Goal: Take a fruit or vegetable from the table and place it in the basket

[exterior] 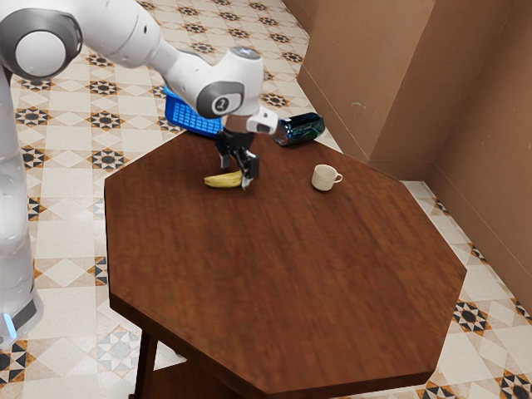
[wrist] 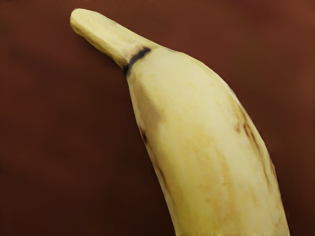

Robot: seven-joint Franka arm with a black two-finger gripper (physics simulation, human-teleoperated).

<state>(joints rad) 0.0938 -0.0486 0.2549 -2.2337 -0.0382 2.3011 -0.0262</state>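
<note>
The gripper (exterior: 236, 174) is low over the far part of the table in the exterior view, its black fingers standing apart. A yellow banana (exterior: 221, 180) lies on the tabletop at and under the hand; one finger covers part of its end on the exterior view's right. Seen from the wrist, the banana (wrist: 202, 142) is close under the hand, with its narrow stem and dark marks in sight. Partly hidden behind the arm is the blue basket (exterior: 187, 115), at the table's far edge.
A cream cup (exterior: 323, 178) stands on the table (exterior: 283, 274) toward the exterior view's right of the hand. A dark, shiny bottle or jar (exterior: 300, 130) lies on its side near the far edge. Brown walls rise beyond the table.
</note>
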